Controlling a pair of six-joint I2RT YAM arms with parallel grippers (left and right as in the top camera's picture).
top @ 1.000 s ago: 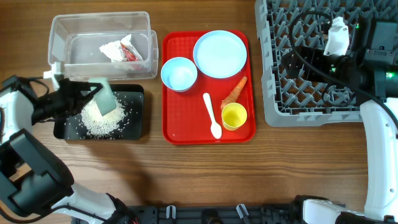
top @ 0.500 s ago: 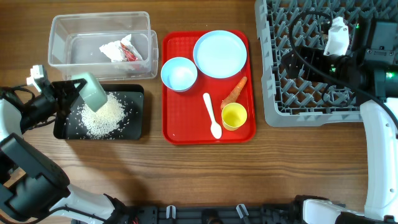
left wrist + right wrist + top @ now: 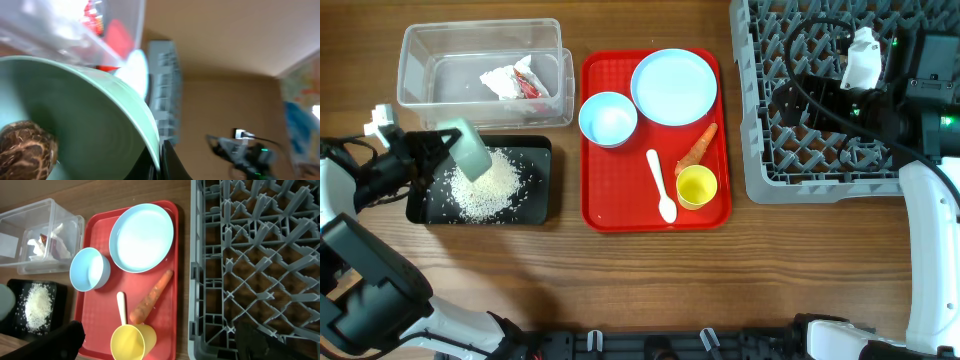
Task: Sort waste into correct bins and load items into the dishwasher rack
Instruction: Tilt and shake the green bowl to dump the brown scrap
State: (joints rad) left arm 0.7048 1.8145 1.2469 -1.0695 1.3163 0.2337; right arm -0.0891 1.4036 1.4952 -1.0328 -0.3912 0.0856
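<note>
My left gripper [image 3: 450,150] is shut on the rim of the mint-green bowl [image 3: 470,147], held tilted over the black tray [image 3: 538,205], where white rice [image 3: 485,185] lies piled. In the left wrist view a brown scrap [image 3: 25,150] sits inside the bowl. Crumpled white paper with a red wrapper [image 3: 515,82] lies in the clear tub [image 3: 420,60]. On the red tray [image 3: 600,205] are the plate [image 3: 673,86], blue bowl [image 3: 608,118], spoon [image 3: 661,185], carrot [image 3: 697,148] and yellow cup [image 3: 697,186]. My right gripper [image 3: 162,347] hangs open above the grey rack's [image 3: 800,150] left edge, holding nothing.
The rack fills the right side of the table and its pegs stand upright. The tub sits behind the black tray at the left, both a little short of the red tray's left edge. Bare wood runs along the table's front.
The left gripper has drawn the mint-green bowl back to the left and a little upward. The right arm has not moved.
</note>
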